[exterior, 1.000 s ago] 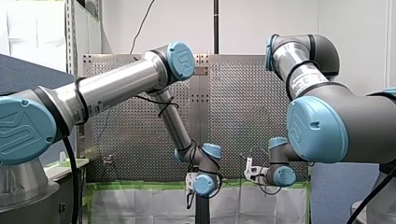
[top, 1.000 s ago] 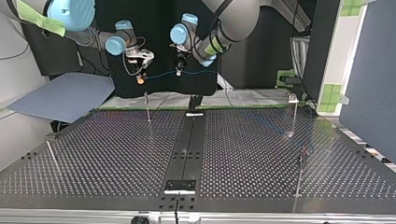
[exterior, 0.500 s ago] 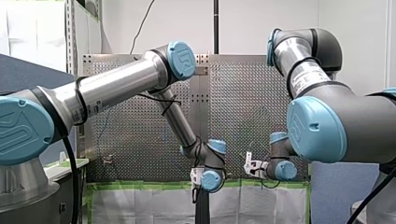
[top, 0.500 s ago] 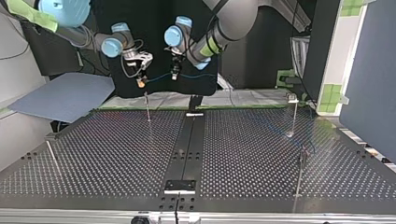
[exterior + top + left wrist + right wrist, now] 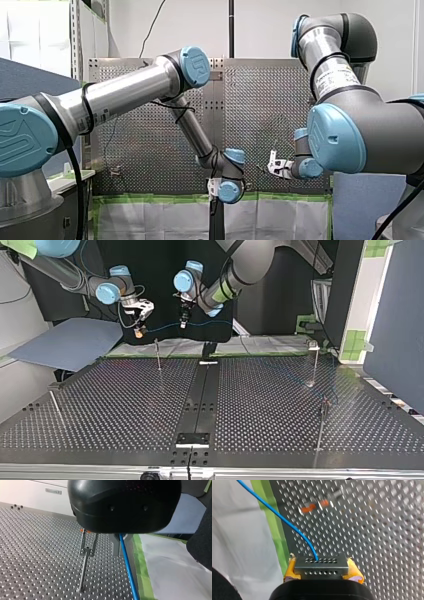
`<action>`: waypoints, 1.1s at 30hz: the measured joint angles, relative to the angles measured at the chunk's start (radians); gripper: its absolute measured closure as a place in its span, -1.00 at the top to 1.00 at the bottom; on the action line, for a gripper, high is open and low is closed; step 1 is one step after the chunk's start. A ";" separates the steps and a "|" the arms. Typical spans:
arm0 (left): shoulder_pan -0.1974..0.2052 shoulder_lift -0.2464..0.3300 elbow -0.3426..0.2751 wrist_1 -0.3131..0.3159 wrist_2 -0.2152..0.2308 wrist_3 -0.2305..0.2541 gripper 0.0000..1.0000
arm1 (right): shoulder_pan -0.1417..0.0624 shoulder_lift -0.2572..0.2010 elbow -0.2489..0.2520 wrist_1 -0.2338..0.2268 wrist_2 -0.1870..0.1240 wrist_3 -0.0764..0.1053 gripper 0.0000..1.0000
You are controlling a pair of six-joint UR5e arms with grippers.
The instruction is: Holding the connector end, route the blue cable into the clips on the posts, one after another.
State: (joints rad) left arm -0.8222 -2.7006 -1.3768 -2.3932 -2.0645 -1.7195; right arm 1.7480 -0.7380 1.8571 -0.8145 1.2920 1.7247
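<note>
My right jaws are clamped on the connector (image 5: pixel 321 567), with a yellow pad (image 5: pixel 354 573) at each side. The blue cable (image 5: pixel 287 522) leaves the connector's far edge, ahead of them. My left jaws pinch the cable further along, and it runs on beneath them. Beside the left jaws a post (image 5: pixel 83 572) and its clip (image 5: pixel 87 546) stand on the bench (image 5: pixel 30 555), apart from the cable.
</note>
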 joint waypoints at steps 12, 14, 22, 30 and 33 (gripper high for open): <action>-0.023 -0.007 0.064 -0.003 0.033 -0.065 -1.00 | -0.040 -0.003 0.003 -0.023 -0.017 0.016 -1.00; -0.026 -0.008 0.077 -0.003 0.034 -0.075 -1.00 | -0.042 -0.002 0.003 -0.025 -0.026 0.016 -1.00; -0.031 -0.055 0.142 -0.039 0.028 -0.101 -1.00 | -0.051 -0.001 0.003 -0.028 -0.047 0.018 -1.00; -0.021 -0.100 0.203 -0.061 -0.022 -0.087 -1.00 | -0.067 0.009 0.003 -0.042 -0.055 0.020 -1.00; -0.019 -0.101 0.209 -0.053 -0.038 -0.078 -1.00 | -0.074 0.026 0.003 -0.059 -0.058 0.024 -1.00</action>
State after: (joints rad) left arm -0.8414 -2.8015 -1.1674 -2.4463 -2.1028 -1.7976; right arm 1.6741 -0.7120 1.8598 -0.8735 1.2344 1.7482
